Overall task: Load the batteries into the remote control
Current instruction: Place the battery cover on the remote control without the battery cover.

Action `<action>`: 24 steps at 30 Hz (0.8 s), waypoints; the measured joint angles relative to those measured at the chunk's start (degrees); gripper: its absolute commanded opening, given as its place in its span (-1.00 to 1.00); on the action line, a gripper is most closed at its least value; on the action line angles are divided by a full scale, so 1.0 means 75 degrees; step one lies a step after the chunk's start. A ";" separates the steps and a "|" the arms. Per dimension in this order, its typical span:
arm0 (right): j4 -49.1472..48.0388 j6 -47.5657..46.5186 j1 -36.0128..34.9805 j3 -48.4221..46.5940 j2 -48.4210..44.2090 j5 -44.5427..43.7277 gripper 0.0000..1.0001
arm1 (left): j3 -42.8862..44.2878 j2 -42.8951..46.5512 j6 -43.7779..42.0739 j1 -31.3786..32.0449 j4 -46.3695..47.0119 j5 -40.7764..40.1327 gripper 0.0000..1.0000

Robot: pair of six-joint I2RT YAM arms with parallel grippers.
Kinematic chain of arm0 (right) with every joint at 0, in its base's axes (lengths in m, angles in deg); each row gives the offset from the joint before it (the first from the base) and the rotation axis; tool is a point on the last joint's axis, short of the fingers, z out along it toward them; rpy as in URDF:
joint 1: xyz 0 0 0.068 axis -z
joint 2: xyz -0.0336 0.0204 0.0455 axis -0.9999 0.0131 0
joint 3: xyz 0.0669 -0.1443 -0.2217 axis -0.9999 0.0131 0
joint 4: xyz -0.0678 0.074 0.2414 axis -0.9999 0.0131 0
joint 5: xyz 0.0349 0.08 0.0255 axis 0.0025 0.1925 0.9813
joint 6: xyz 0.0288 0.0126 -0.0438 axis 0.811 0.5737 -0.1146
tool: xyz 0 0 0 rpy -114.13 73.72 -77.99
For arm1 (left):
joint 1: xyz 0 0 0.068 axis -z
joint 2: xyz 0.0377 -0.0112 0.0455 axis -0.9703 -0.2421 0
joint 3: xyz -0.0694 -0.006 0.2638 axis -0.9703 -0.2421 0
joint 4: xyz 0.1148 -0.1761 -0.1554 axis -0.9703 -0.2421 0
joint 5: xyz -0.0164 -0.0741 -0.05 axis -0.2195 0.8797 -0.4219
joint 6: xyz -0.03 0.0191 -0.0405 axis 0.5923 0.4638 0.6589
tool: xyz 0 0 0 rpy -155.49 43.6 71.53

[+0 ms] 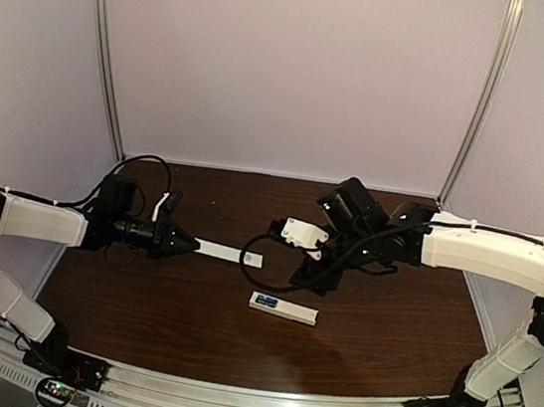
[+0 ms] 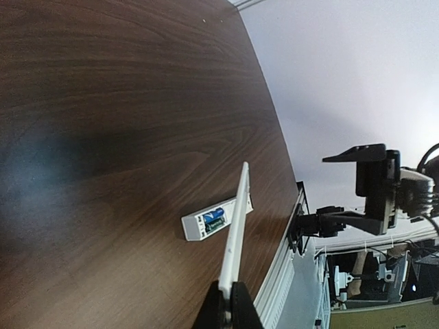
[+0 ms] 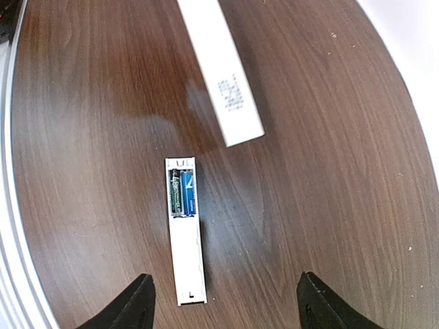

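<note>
The white remote control lies flat on the brown table, near the front middle. Two batteries, one blue and one dark green, sit side by side in its recess at one end. They also show in the left wrist view as the batteries inside the remote control. My right gripper hovers open above the remote control, apart from it, with nothing between its fingers. My left gripper is shut on one end of the thin white cover strip, held off the table left of the remote.
The cover strip reaches from the left gripper toward the right gripper. The table's front metal rail runs along the near edge. Pale walls close the back and sides.
</note>
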 measured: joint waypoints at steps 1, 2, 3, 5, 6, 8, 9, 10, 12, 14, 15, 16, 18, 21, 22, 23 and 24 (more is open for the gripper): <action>0.0000 0.0052 0.0000 0.0055 -0.0283 -0.0050 0.43 | 0.0047 -0.0061 -0.0026 0.0079 -0.0003 0.0035 -1.00; -0.0009 0.0102 0.0000 0.0119 -0.0516 -0.0096 0.42 | 0.0119 -0.0160 -0.0047 0.0204 -0.0003 0.0070 -1.00; -0.0012 0.0163 0.0000 0.0204 -0.0720 -0.0154 0.42 | 0.0195 -0.0271 -0.0061 0.0353 0.0003 0.0105 -1.00; -0.0017 0.0280 0.0000 0.0443 -0.0976 -0.0259 0.40 | 0.0321 -0.0484 -0.0067 0.0621 0.0032 0.0166 -1.00; 0.0006 0.0315 0.0000 0.0551 -0.1032 -0.0297 0.38 | 0.0373 -0.0609 -0.0064 0.0758 0.0070 0.0201 -1.00; 0.0026 0.0417 0.0000 0.0833 -0.1072 -0.0370 0.35 | 0.0434 -0.0854 -0.0023 0.1008 0.0236 0.0280 -1.00; 0.0029 0.0466 0.0000 0.0982 -0.1072 -0.0382 0.34 | 0.0478 -0.0997 0.0012 0.1148 0.0312 0.0323 -1.00; 0.0044 0.0516 0.0000 0.1137 -0.1072 -0.0399 0.34 | 0.0522 -0.1154 0.0050 0.1300 0.0423 0.0361 -1.00; 0.0096 0.0603 0.0000 0.1349 -0.1072 -0.0428 0.34 | 0.0586 -0.1480 0.0207 0.1591 0.0688 0.0446 -1.00; 0.0087 0.0662 0.0000 0.1443 -0.1072 -0.0449 0.33 | 0.0589 -0.1772 0.0446 0.1827 0.1081 0.0522 -1.00; 0.0082 0.0679 0.0000 0.1460 -0.1072 -0.0460 0.32 | 0.0589 -0.1897 0.0562 0.1912 0.1259 0.0545 -1.00; 0.0058 0.0688 0.0000 0.1483 -0.1070 -0.0472 0.32 | 0.0586 -0.2008 0.0679 0.1985 0.1434 0.0554 -1.00; 0.0050 0.0691 0.0000 0.1495 -0.1055 -0.0481 0.30 | 0.0577 -0.2224 0.0944 0.2104 0.1853 0.0554 -1.00; -0.0009 0.0685 0.0000 0.1492 -0.0944 -0.0475 0.27 | 0.0516 -0.2369 0.1309 0.2162 0.2366 0.0542 -1.00; -0.0026 0.0682 0.0000 0.1492 -0.0854 -0.0472 0.27 | 0.0484 -0.2407 0.1428 0.2183 0.2562 0.0530 -1.00; -0.0038 0.0679 0.0000 0.1492 -0.0766 -0.0463 0.27 | 0.0463 -0.2454 0.1553 0.2203 0.2742 0.0510 -1.00; -0.0050 0.0679 0.0000 0.1489 -0.0618 -0.0440 0.27 | 0.0455 -0.2503 0.1655 0.2218 0.2900 0.0490 -1.00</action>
